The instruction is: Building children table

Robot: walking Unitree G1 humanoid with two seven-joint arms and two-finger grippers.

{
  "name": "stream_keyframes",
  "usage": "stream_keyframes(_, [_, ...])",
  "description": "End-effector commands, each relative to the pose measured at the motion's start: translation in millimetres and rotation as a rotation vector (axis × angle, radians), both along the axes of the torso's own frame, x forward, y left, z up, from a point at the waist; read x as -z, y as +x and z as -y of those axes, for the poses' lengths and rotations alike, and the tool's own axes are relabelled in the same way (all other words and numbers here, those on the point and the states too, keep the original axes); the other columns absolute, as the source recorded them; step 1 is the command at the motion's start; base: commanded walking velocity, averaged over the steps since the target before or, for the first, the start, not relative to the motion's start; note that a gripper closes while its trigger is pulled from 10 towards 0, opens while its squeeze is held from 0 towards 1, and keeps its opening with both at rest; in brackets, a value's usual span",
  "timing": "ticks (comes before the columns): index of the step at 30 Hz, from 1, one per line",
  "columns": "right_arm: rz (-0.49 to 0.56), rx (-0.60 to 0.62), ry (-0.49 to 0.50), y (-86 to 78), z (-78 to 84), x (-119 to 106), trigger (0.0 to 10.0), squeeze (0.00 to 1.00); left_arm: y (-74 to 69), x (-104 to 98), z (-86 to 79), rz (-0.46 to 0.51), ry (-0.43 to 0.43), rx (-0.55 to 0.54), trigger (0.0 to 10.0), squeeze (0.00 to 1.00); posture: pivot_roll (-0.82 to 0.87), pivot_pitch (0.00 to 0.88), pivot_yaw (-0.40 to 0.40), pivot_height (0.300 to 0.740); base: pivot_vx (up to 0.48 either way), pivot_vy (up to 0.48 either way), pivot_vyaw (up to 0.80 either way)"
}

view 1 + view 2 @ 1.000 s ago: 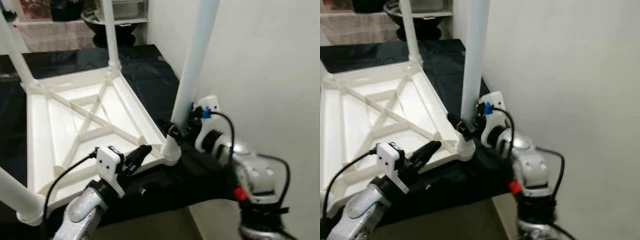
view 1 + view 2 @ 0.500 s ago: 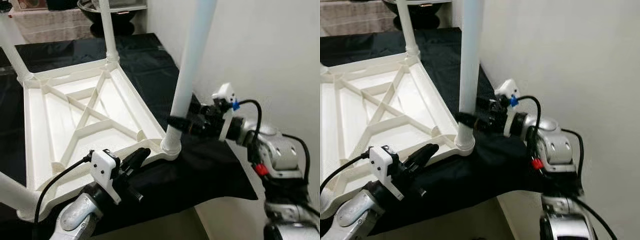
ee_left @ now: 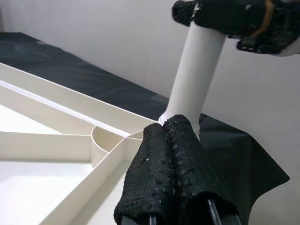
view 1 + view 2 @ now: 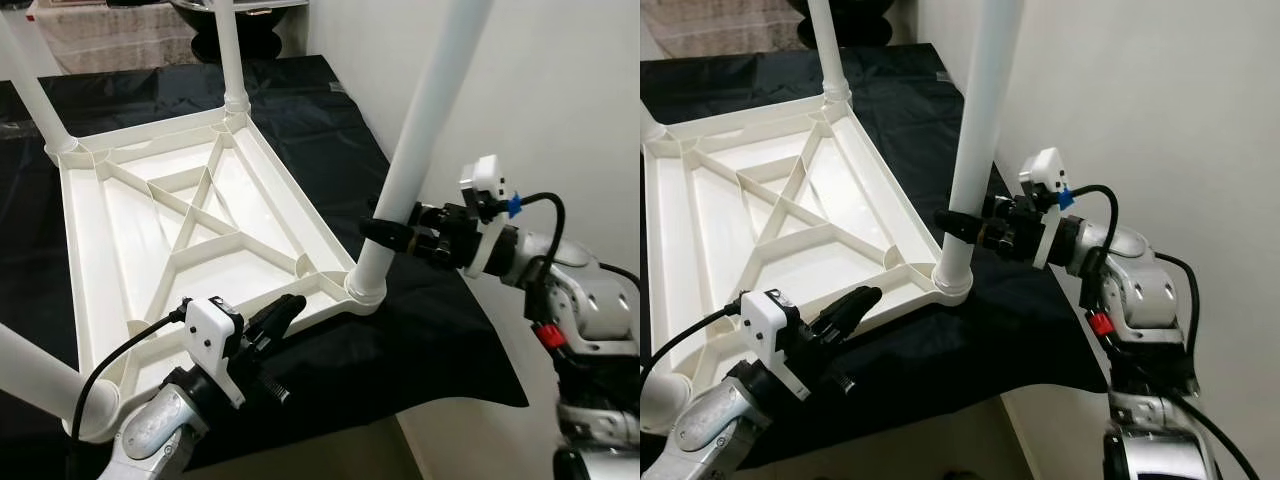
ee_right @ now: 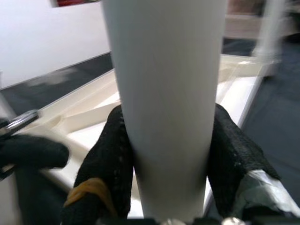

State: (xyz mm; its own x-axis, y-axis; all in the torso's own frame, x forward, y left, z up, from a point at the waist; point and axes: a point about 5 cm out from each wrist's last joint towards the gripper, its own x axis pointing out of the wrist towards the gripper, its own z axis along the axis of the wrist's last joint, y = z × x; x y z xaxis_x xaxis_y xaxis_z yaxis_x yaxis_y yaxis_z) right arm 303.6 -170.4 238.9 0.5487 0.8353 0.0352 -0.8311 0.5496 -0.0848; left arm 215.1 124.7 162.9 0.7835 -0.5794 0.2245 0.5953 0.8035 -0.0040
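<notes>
Nearest the camera, the left gripper (image 4: pixel 283 312) reaches forward on its silver arm, a white camera block mounted on the wrist, its two black dotted fingers (image 3: pixel 171 173) pressed together with nothing between them. The fingertips rest at the near edge of the white plastic children's tabletop (image 4: pixel 130 240), close to its near right corner.

That tabletop lies upside down on a black cloth sheet (image 4: pixel 420 350) that covers the work surface and hangs over its near edge. The underside faces up, showing a raised rim and ribs that cross in an X at the middle.

At the near right corner a white round plastic table leg (image 4: pixel 425 130) stands in its corner socket (image 4: pixel 365 290), leaning away from the tabletop toward the white wall (image 4: pixel 570 90). The right gripper (image 4: pixel 385 235) comes in from the wall side and is clamped around this leg a little above the socket, one black finger on each side of the tube, as the right wrist view shows.

A second white leg (image 4: pixel 45 390) stands up at the near left corner. Farther back, two more white legs rise from the far corners: one at the far left (image 4: pixel 35 95), one at the far right (image 4: pixel 230 50).

Beyond the black sheet, a dark round bowl-like object (image 4: pixel 235 20) sits near the wall.
</notes>
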Motion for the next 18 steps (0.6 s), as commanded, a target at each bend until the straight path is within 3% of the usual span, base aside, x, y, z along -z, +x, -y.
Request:
stream_keyframes(1, [-0.151,0.16,-0.065,0.8,3.6,32,0.0,0.0,-0.3,5,1.2,-0.017,0.003,0.003,10.0,0.0,-0.06,0.152,-0.103,0.74,0.0,0.0,0.0])
stream_keyframes(2, [-0.151,0.16,-0.065,0.8,3.6,32,0.0,0.0,-0.3,5,1.2,-0.017,0.003,0.003,10.0,0.0,-0.06,0.152,-0.103,0.74,0.0,0.0,0.0])
stream_keyframes(3, [-0.222,0.729,-0.167,-2.5,-4.3,60,0.0,0.0,4.4,7,1.6,-0.016,0.002,0.0,10.0,0.0,-0.07,0.122,-0.112,0.74,0.0,0.0,0.0])
stream_keyframes(4, [-0.25,0.815,-0.163,-11.5,-15.0,66,0.0,0.0,6.3,7,2.0,-0.016,0.002,-0.001,10.0,0.0,-0.07,0.122,-0.112,0.74,0.0,0.0,0.0])
stream_keyframes(5, [-0.25,0.815,-0.163,-11.5,-15.0,66,0.0,0.0,6.3,7,2.0,-0.016,0.002,-0.001,10.0,0.0,-0.07,0.122,-0.112,0.74,0.0,0.0,0.0])
stream_keyframes(7, [-0.299,0.793,-0.085,-17.1,-48.9,75,0.0,0.0,9.0,9,2.7,-0.013,0.002,-0.003,10.0,0.0,-0.09,0.108,-0.105,0.74,0.0,0.0,0.0])
stream_keyframes(8, [-0.299,0.793,-0.085,-17.1,-48.9,75,0.0,0.0,9.0,9,2.7,-0.013,0.002,-0.003,10.0,0.0,-0.09,0.108,-0.105,0.74,0.0,0.0,0.0])
stream_keyframes(12, [-0.239,0.742,-0.061,3.5,-74.3,65,0.0,0.0,12.4,11,4.8,-0.009,0.001,-0.007,10.0,0.0,-0.06,0.078,-0.111,0.74,0.0,0.0,0.0])
stream_keyframes(15, [-0.224,0.727,-0.055,8.4,-79.9,60,0.0,0.0,13.1,11,5.2,-0.008,0.002,-0.009,10.0,0.0,-0.06,0.078,-0.112,0.74,0.0,0.0,0.0])
stream_keyframes(16, [-0.222,0.711,-0.044,11.8,-85.2,53,6.2,0.0,13.6,11,5.3,-0.005,0.001,-0.014,10.0,0.0,-0.06,0.075,-0.117,0.74,0.0,0.0,0.0])
stream_keyframes(18, [-0.222,0.703,-0.038,12.7,-88.0,48,6.2,0.0,13.7,11,5.2,-0.003,0.001,-0.017,10.0,0.0,-0.06,0.079,-0.116,0.74,0.0,0.0,0.0])
